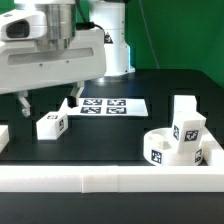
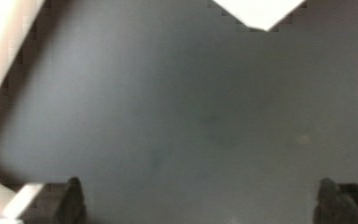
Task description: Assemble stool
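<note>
The round white seat disc lies at the exterior view's right, against the front rail. A tagged leg stands on or just behind it, and another white leg rises behind that one. A third leg lies on the black table at the left. My gripper hangs open and empty above and in front of this leg. In the wrist view my gripper shows both fingertips wide apart over bare black table, with nothing between them.
The marker board lies flat at the middle back. A long white rail runs along the front, and a white rail shows at the edge of the wrist view. A white corner of some part shows there too.
</note>
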`<state>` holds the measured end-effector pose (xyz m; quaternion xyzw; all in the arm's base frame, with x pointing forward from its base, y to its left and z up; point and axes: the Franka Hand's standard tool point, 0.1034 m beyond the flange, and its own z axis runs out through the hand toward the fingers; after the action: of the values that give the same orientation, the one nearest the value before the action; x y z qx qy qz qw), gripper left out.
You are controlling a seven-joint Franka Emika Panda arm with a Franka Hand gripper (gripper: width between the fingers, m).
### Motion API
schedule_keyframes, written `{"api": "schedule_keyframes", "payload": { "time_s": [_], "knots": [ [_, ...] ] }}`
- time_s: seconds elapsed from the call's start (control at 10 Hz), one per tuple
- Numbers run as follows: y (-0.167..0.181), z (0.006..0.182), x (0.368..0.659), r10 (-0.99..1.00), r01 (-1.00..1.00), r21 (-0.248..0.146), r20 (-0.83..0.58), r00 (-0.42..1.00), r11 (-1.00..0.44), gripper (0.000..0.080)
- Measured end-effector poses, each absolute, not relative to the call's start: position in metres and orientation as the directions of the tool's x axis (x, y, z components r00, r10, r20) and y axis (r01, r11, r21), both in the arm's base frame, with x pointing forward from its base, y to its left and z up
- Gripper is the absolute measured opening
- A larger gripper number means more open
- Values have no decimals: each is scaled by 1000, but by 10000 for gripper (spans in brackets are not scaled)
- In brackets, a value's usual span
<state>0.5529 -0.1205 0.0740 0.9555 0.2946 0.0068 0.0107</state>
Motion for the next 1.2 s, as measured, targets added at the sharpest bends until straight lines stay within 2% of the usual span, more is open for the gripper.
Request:
{"api": "schedule_keyframes", "payload": {
  "time_s": [0.3, 0.5, 0.6, 0.9, 1.1, 1.2],
  "knots": [
    [-115, 73, 552, 557, 557, 16, -10, 830, -830, 649],
    [-106, 70, 545, 504, 505, -16, -110, 857, -863, 649],
    [-106, 70, 542, 421, 424, -18, -160, 893, -906, 649],
    [-110, 70, 541, 321, 324, -2, -159, 934, -946, 649],
    [-109, 69, 541, 180, 185, 13, -155, 971, -983, 649],
    [-115, 69, 540, 6, 9, 17, -146, 989, -1000, 649]
  ]
}}
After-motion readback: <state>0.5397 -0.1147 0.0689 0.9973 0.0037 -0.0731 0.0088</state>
